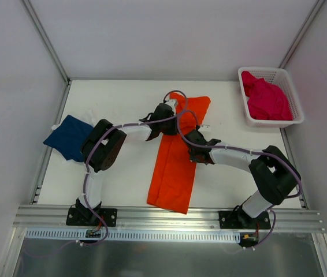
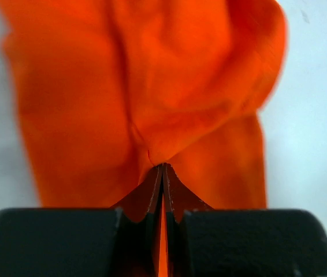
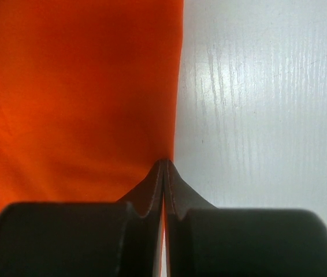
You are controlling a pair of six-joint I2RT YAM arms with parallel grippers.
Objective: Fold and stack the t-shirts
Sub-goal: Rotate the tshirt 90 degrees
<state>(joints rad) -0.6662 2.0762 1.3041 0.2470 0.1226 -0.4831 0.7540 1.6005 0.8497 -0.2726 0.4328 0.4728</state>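
Both arms grip the orange t-shirt (image 1: 172, 173), a long strip lying mid-table. The left gripper (image 2: 162, 167) is pinched shut on a raised fold near its far end, and the right gripper (image 3: 164, 164) is clamped on its right edge, apparently to double it over. The navy t-shirt (image 1: 68, 137) lies folded at left; the magenta t-shirt (image 1: 266, 99) sits in the basket (image 1: 269, 70), far right.

Orange t-shirt (image 1: 172, 173), matt, seemingly cotton
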